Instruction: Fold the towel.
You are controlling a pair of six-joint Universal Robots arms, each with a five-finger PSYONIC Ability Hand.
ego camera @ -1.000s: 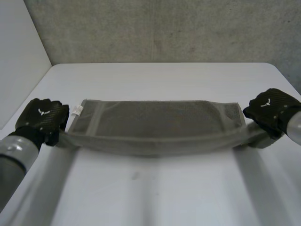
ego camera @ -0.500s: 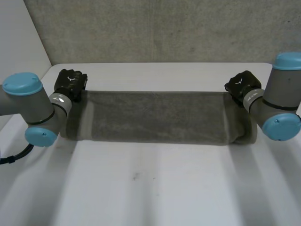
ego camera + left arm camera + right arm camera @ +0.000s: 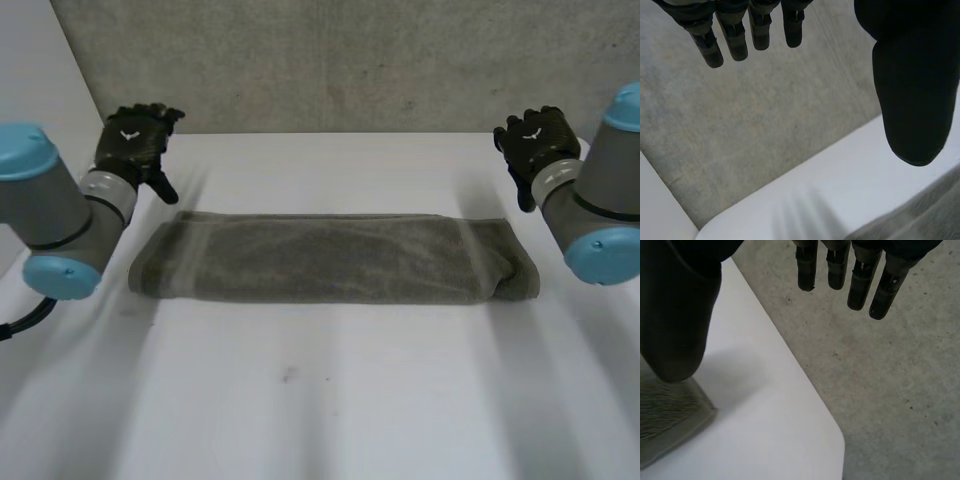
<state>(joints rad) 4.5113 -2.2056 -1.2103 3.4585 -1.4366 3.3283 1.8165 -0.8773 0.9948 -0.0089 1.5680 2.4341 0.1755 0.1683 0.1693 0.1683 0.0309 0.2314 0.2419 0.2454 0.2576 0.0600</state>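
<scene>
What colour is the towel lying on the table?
The towel is a plain greyish-brown; the head view shows it best.

My grey towel [image 3: 330, 258] lies folded into a long flat band across the white table [image 3: 330, 400], untouched.

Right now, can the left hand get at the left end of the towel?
Probably yes. The left hand is open and apart from the towel, just beyond that end, and nothing but bare table lies between them.
</scene>
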